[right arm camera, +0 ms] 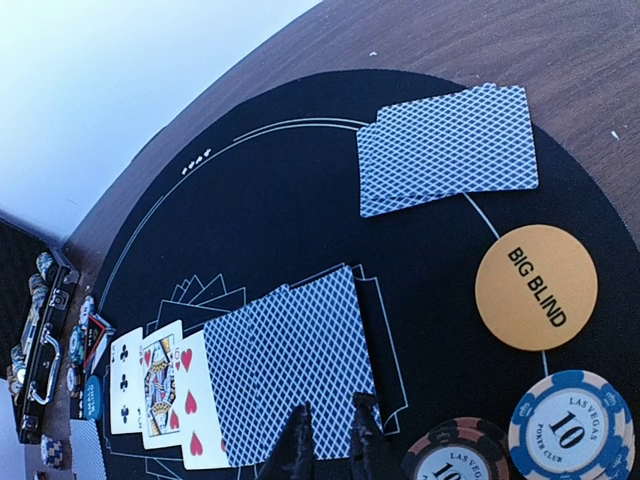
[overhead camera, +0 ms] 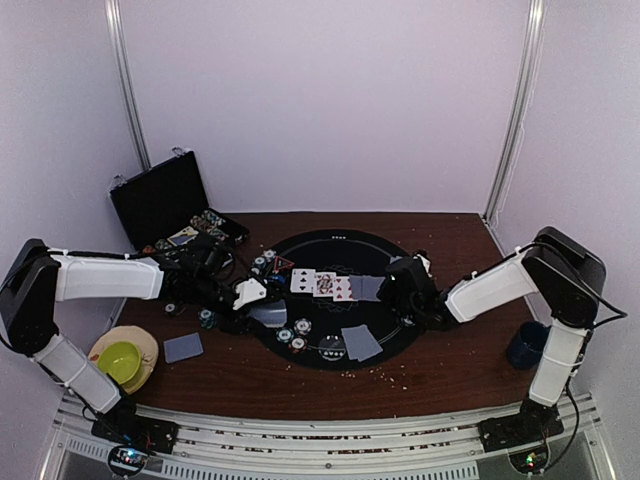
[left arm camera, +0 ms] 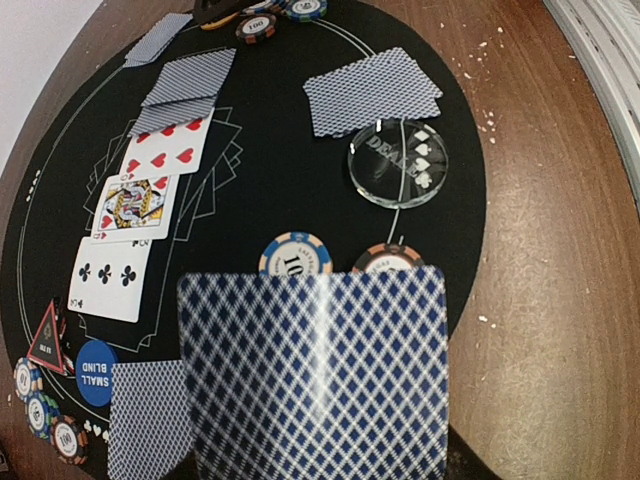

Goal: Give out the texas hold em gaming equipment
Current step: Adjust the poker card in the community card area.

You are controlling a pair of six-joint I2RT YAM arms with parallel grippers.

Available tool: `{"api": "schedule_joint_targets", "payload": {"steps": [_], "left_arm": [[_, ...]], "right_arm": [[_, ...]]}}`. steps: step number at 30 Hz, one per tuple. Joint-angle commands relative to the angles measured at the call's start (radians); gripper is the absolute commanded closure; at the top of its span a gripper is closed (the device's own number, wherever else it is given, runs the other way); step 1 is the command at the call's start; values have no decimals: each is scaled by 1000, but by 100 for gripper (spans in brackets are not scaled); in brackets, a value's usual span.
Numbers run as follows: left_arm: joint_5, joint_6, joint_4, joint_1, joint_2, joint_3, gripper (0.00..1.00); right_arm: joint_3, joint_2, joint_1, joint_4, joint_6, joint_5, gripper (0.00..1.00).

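My left gripper [overhead camera: 252,295] hovers over the left side of the round black mat [overhead camera: 335,250], shut on a blue-backed playing card [left arm camera: 315,380] that hides its fingers in the left wrist view. Three face-up cards [left arm camera: 130,205] lie in a row on the mat. Two face-down cards [right arm camera: 290,370] continue that row. My right gripper [right arm camera: 332,440] stands just over their near edge, its fingers slightly apart and holding nothing. A Big Blind button [right arm camera: 536,287], a Small Blind button [left arm camera: 96,372], a clear Dealer button [left arm camera: 397,162] and striped chips [right arm camera: 570,425] lie around the mat.
A black hinged case [overhead camera: 165,200] stands open at the back left with chips in it. A green bowl [overhead camera: 120,360] sits at the front left, a loose card [overhead camera: 183,347] beside it. A dark blue mug [overhead camera: 525,343] stands at the right. Face-down card pairs [left arm camera: 372,92] lie on the mat.
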Motion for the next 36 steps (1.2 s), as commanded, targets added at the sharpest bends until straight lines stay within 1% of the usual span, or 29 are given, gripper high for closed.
{"api": "schedule_joint_targets", "payload": {"steps": [1,4,7,11,13,14,15,20,24,30,36], "left_arm": [[9,2,32,0,5,14,47],[8,3,32,0,5,14,47],[9,3,32,0,6,14,47],[8,1,32,-1,7,14,47],[10,2,32,0,5,14,47],[9,3,32,0,5,15,47],[11,2,32,0,5,15,47],[10,3,32,0,8,14,47],[10,3,32,0,8,15,47],[10,3,32,0,8,15,47],[10,3,32,-1,8,15,47]], "right_arm": [[35,-29,2,-38,-48,53,83],[82,-29,20,-42,-148,41,72],[193,11,39,-155,-214,53,59],[377,121,59,-382,-258,108,30],[444,167,61,-448,-268,113,18],[463,181,61,-472,-274,116,16],[481,196,61,-496,-277,122,11],[533,225,61,-587,-296,156,4],[517,200,61,-592,-315,176,3],[545,230,57,-644,-330,169,2],[548,250,49,-645,-335,156,2]]}}
